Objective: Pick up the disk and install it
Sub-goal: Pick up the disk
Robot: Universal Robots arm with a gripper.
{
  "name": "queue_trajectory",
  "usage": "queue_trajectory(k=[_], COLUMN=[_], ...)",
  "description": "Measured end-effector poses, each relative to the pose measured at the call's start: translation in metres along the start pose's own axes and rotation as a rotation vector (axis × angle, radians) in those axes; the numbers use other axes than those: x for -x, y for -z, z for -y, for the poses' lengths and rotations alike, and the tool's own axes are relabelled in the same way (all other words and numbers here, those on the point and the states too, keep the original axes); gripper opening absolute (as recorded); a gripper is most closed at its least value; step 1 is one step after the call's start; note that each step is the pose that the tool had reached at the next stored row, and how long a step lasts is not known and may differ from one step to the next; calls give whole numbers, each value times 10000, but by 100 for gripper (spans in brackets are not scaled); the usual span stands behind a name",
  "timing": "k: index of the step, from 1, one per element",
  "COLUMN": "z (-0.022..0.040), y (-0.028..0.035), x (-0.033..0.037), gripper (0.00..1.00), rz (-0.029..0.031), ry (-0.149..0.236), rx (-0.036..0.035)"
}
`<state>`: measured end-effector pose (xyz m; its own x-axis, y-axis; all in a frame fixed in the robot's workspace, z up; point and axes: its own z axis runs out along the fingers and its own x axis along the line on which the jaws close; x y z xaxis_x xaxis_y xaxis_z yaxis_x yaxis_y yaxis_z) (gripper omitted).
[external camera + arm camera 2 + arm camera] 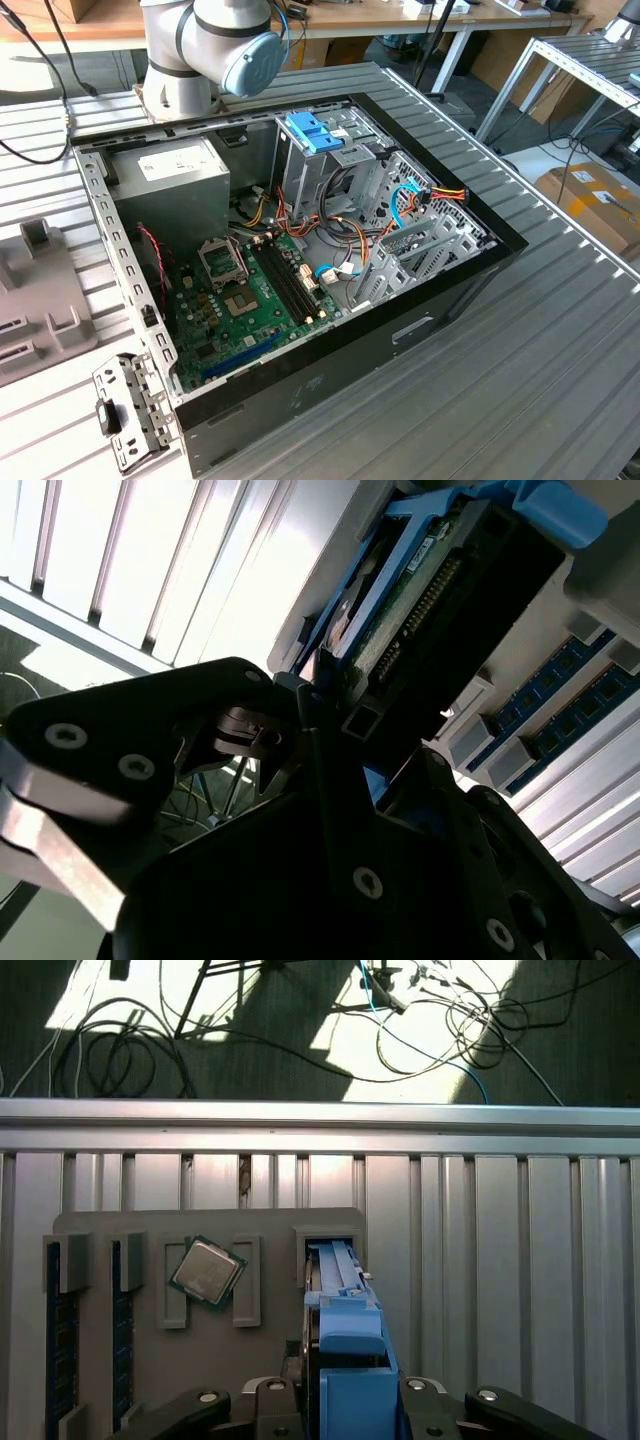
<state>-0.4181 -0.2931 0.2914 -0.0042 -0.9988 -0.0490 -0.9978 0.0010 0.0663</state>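
You're at the pick-up step: your pincer [352, 1398] looks clamped on the disk [338, 1272], which stands in the grey tray's [270, 1228] slot just ahead, so lifting calls for a straight, untilted pull.

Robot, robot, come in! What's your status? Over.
End effector astride the disk, grip unconfirmed. Disk on edge in the grey holder slot. Processor chip alongside, not touching. Over.

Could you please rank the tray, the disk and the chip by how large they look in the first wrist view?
1. tray
2. disk, which is nearer the camera, so its lead over the chip is clear
3. chip
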Motion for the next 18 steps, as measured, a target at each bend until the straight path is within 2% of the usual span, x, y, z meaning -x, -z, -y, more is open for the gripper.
queue_trajectory(k=[7,11,18], z=[-2,-8,-15], y=[38,127,227], x=[24,30,35], gripper=[36,36,36], rz=[-1,0,-1], ry=[1,1,0], rx=[0,0,0])
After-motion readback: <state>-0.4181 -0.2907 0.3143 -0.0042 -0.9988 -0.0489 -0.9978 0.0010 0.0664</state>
